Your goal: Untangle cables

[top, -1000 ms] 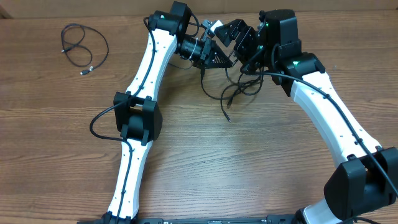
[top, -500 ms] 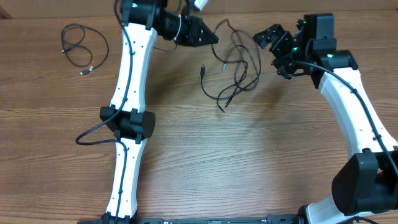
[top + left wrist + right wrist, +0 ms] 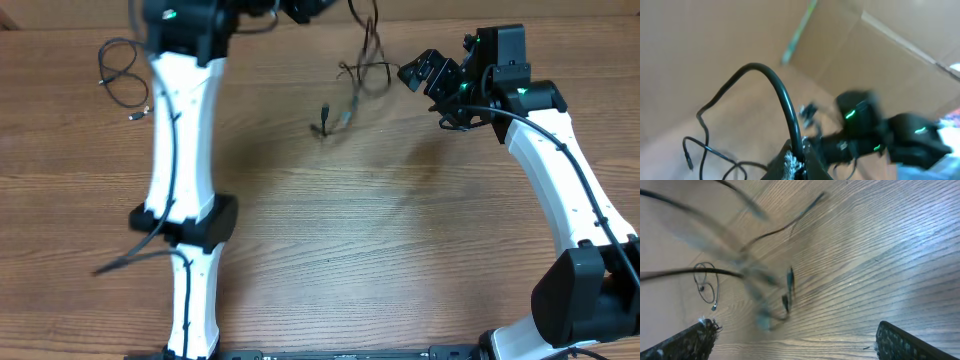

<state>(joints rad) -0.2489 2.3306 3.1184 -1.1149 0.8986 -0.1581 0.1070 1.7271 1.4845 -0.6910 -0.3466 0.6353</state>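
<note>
L fingers (image 3: 791, 161) are pinching limp, light cable (image 3: 756, 65); R fingers (image 3: 900, 341) are gaping wide, empty; best grabbing near dangling plug (image 3: 322, 118).

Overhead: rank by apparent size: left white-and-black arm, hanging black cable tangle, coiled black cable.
1. Left white-and-black arm.
2. Hanging black cable tangle.
3. Coiled black cable.

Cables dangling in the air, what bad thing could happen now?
The left tool pinches only a thin strand of the cables, so the bunch might slip out and drop back down knotted. The dangling loops also hang close to the open right tool and could snag on it.
</note>
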